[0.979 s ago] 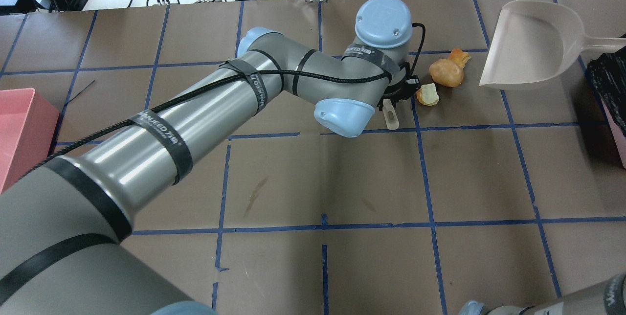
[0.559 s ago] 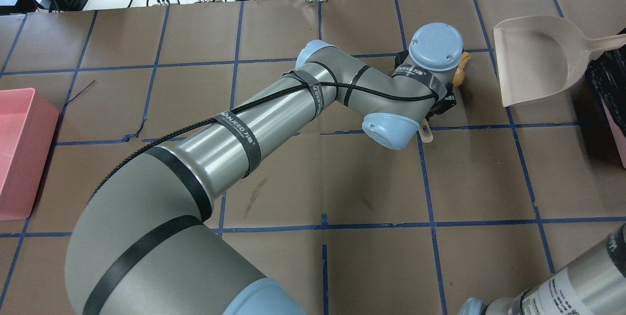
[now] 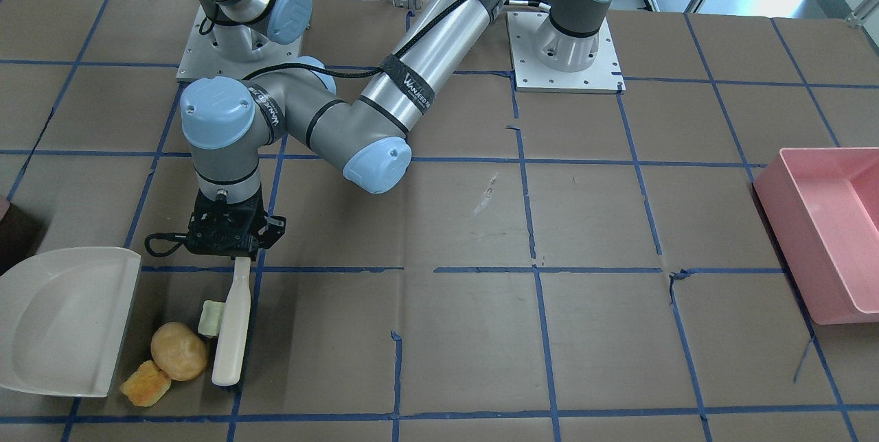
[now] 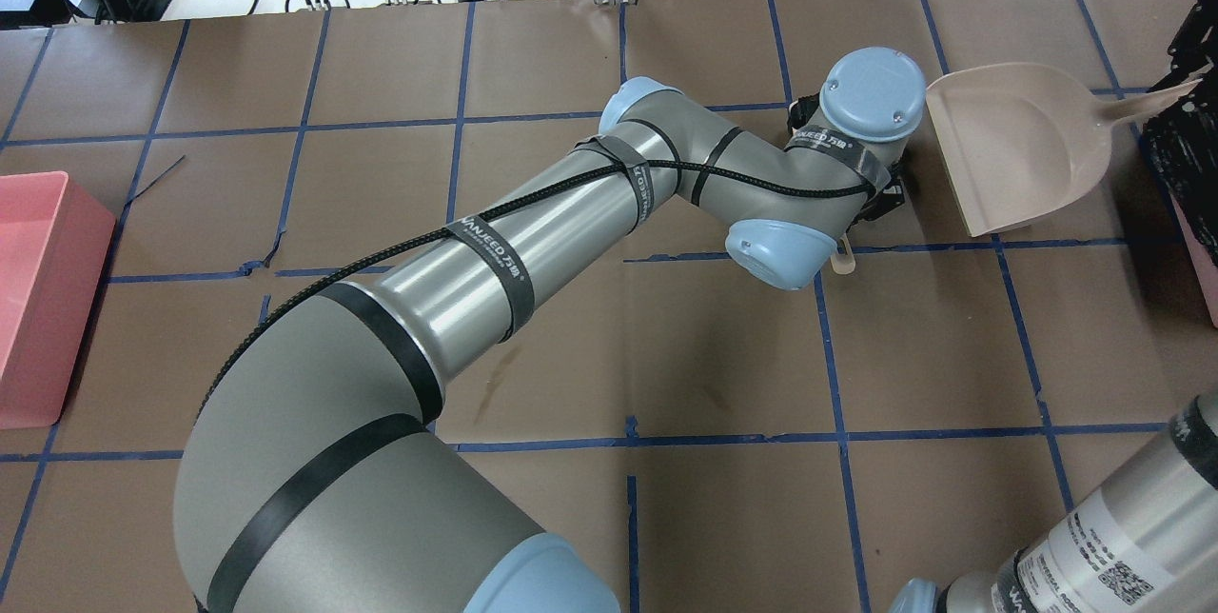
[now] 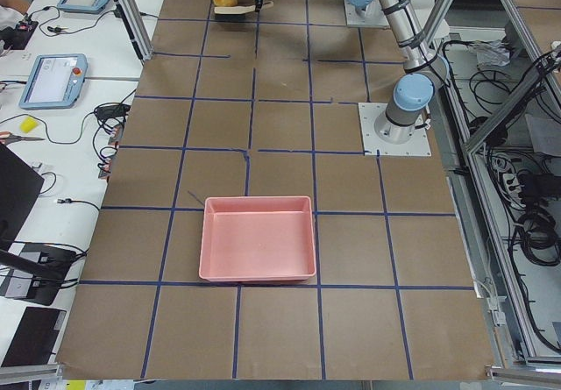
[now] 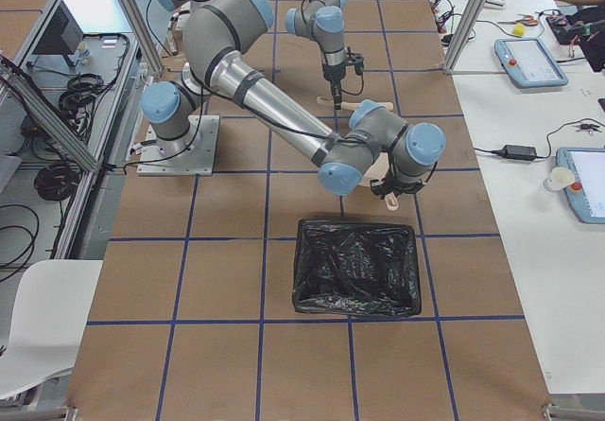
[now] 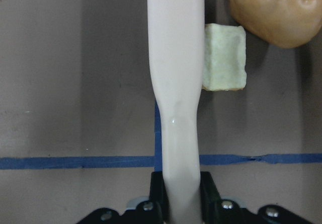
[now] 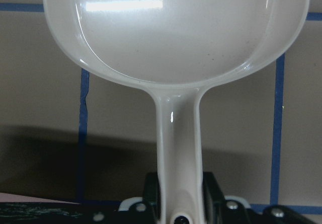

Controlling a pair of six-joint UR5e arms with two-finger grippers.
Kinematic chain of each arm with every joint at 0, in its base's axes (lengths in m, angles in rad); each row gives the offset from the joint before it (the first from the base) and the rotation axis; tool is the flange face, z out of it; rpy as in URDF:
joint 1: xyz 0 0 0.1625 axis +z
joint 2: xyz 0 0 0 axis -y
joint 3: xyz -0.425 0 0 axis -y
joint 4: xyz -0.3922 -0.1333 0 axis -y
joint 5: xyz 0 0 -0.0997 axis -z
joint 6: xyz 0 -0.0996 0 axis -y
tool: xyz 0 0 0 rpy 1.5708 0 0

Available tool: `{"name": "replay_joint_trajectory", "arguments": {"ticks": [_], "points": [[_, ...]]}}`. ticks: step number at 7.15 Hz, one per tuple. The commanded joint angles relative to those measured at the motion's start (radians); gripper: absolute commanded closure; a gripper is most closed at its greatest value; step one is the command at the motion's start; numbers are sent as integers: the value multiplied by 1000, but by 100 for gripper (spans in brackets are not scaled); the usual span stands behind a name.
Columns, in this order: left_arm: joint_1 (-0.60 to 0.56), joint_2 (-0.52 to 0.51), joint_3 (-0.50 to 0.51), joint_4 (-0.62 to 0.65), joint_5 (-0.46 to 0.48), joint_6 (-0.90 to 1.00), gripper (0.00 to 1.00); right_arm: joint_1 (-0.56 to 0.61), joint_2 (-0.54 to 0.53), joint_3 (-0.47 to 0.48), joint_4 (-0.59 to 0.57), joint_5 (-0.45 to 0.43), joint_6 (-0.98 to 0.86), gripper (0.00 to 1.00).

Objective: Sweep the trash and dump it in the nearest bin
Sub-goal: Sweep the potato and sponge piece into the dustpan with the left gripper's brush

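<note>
Between brush (image 3: 230,332) and dustpan (image 3: 55,318) on the table (image 3: 481,332): 3 lumps of trash (image 3: 175,358). Against the brush's side, touching, the block (image 3: 210,318); just beside it, the ball (image 3: 180,348); farther from the robot, seemingly touching the ball, the chunk (image 3: 145,381). Near the dustpan, at the robot's right end, the bagged bin (image 6: 357,268); well apart, at its left end, the tray bin (image 3: 824,222).

"WANJEED", white, stands on the black fabric strap (image 4: 490,249) round the grey left arm's tube, far behind the left tool (image 3: 239,257), and on another black strap (image 4: 826,137) just above it.
</note>
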Motion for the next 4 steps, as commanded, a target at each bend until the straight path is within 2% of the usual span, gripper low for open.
{"name": "replay_joint_trajectory", "arguments": {"ticks": [1, 4], "points": [[0, 0, 6, 0, -1, 13, 100, -1, 50, -36, -6, 5, 31, 100], [0, -45, 62, 0, -9, 25, 100, 8, 85, -48, -4, 2, 34, 100]]}}
